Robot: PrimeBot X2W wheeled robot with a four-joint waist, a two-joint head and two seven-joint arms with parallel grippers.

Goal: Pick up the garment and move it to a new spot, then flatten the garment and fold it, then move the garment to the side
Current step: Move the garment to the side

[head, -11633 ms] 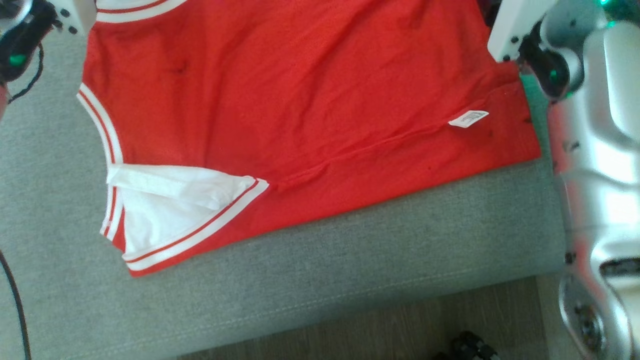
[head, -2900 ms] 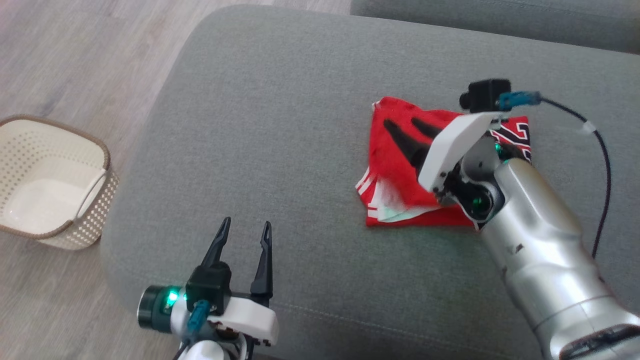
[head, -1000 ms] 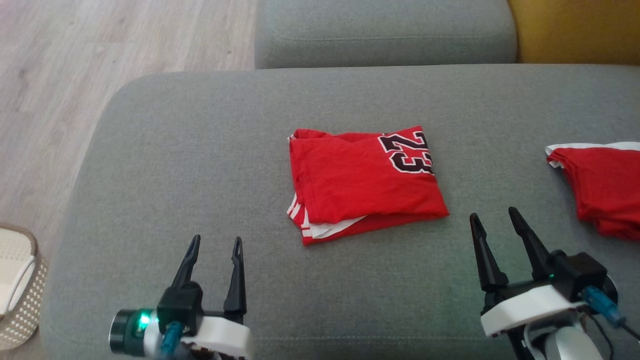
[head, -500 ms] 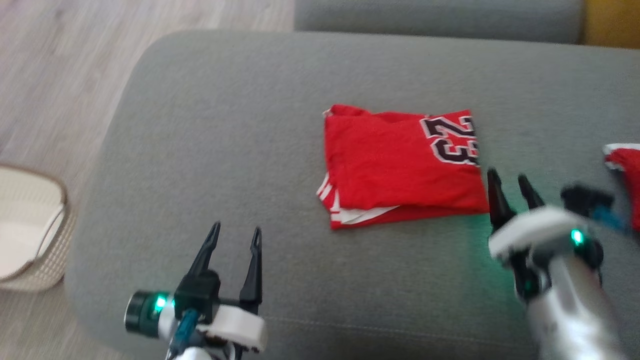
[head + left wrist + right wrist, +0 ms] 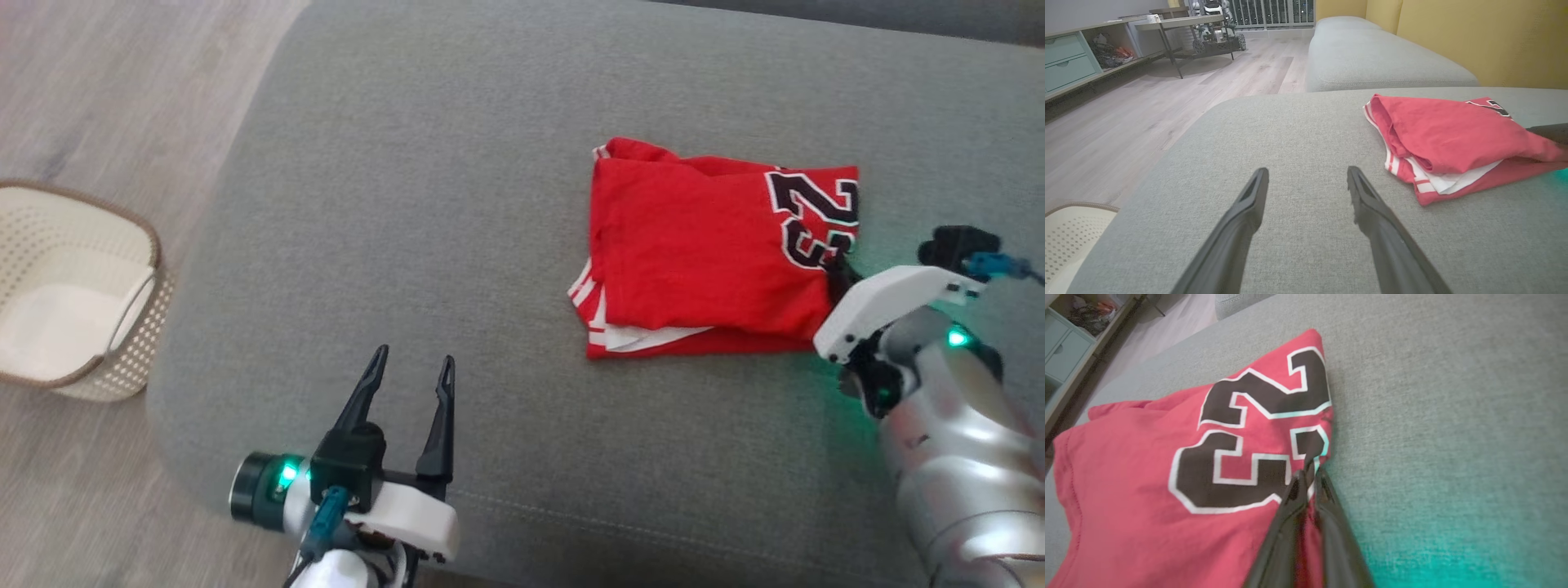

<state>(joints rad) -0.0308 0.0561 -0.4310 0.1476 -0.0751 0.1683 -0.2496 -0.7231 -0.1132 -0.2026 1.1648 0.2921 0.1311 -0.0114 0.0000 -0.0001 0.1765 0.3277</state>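
Sofa: you are over a grey cushion [image 5: 457, 163]; a wood floor [image 5: 122, 82] lies to its left, with a pale basket [image 5: 155, 245] standing on it.
Jersey: your folded red jersey [image 5: 694, 253] lies on the cushion's right half, number 23 face up at its right end, white-striped trim showing at its near left corner.
Right gripper: your right gripper [image 5: 1310, 477] is clenched on the jersey's right edge just beside the 23, red cloth pinched between its fingers.
Left gripper: your left gripper [image 5: 413, 357] has its fingers spread, holding nothing, over bare cushion near the front edge; the jersey lies ahead to its right, well apart.
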